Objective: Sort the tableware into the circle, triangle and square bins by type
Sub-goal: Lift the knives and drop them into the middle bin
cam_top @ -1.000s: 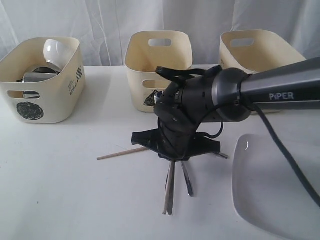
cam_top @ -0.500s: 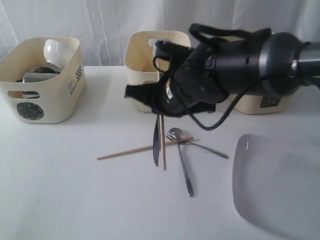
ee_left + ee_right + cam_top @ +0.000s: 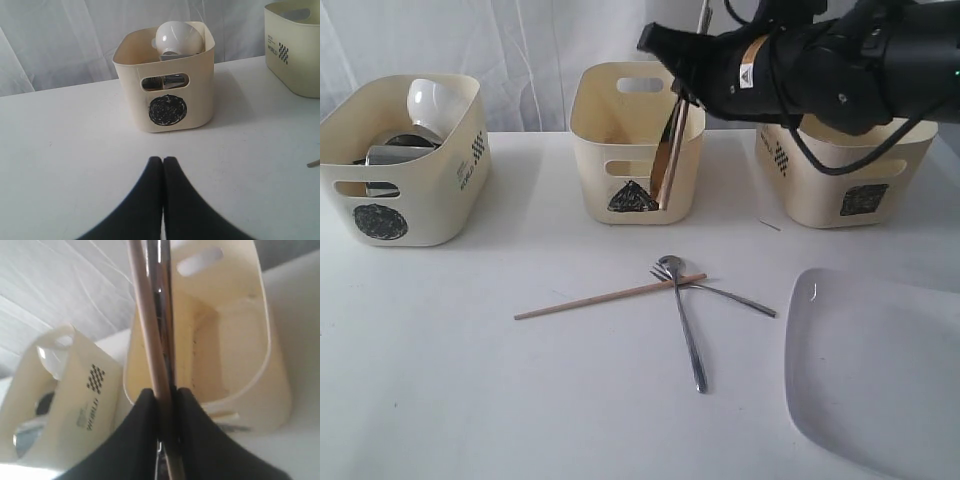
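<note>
My right gripper [image 3: 682, 88] is shut on a wooden chopstick and a metal knife [image 3: 670, 160], held steeply at the triangle bin [image 3: 620, 110]. In the right wrist view the gripper [image 3: 165, 392] pinches the chopstick and the knife, which point over that bin's [image 3: 250, 340] open top. In the exterior view their lower ends cross its front wall. One wooden chopstick [image 3: 610, 296], a spoon [image 3: 685, 330] and a fork [image 3: 725, 295] lie crossed on the table. The circle bin [image 3: 410, 190] holds a white bowl [image 3: 430, 100] and steel pieces [image 3: 395, 152]. My left gripper [image 3: 163, 160] is shut and empty, facing the circle bin [image 3: 170, 107].
The square bin [image 3: 840, 150] stands at the back right, under my right arm. A large white square plate [image 3: 880, 370] lies at the front right. White curtains hang behind the three bins.
My right gripper has risen from the table with a chopstick and a knife and swung back and right to the triangle bin. The other cutlery has stayed put.
</note>
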### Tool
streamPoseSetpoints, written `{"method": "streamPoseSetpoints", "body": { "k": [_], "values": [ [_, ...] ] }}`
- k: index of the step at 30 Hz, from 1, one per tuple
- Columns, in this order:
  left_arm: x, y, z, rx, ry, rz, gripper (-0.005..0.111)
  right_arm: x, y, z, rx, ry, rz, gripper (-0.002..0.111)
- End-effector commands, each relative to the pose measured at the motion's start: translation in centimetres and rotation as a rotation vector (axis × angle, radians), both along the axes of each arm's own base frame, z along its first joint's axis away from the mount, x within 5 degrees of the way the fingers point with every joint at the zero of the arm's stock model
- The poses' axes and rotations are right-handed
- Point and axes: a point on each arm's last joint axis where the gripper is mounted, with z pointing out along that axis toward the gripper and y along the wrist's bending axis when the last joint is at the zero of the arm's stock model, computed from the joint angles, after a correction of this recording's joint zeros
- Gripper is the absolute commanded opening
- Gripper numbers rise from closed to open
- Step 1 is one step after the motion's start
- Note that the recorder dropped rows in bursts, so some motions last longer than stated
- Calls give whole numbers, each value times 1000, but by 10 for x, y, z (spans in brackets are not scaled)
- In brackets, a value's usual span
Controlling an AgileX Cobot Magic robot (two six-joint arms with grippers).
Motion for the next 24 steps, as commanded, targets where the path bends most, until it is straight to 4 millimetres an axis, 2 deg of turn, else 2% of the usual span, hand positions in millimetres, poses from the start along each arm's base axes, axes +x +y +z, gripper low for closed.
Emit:
{"method": "streamPoseSetpoints", "body": {
  "k": [1, 6, 7, 11, 13, 17, 21, 24],
  "values": [
    [0, 0, -1, -8, -2, -1, 0, 17, -15, 10, 47, -124, -4, 0],
    [0, 0, -1, -8, -2, -1, 0, 46, -21, 8, 52, -143, -35, 0],
    [0, 0, -1, -8, -2, -1, 0, 60, -20, 5, 54, -152, -41, 0],
    [0, 0, -1, -8, -2, -1, 0, 88, -15, -4, 57, -164, -43, 0],
    [0, 0, -1, -8, -2, -1, 0, 113, -12, -10, 63, -189, -47, 0],
    [0, 0, -1, -8, -2, -1, 0, 145, -9, -29, 39, -209, -50, 0],
    [0, 0, -1, -8, -2, -1, 0, 161, -8, -44, -14, -175, -65, 2],
    [0, 0, -1, -8, -2, -1, 0, 161, -10, -46, -108, -151, -62, 19]
  ]
}}
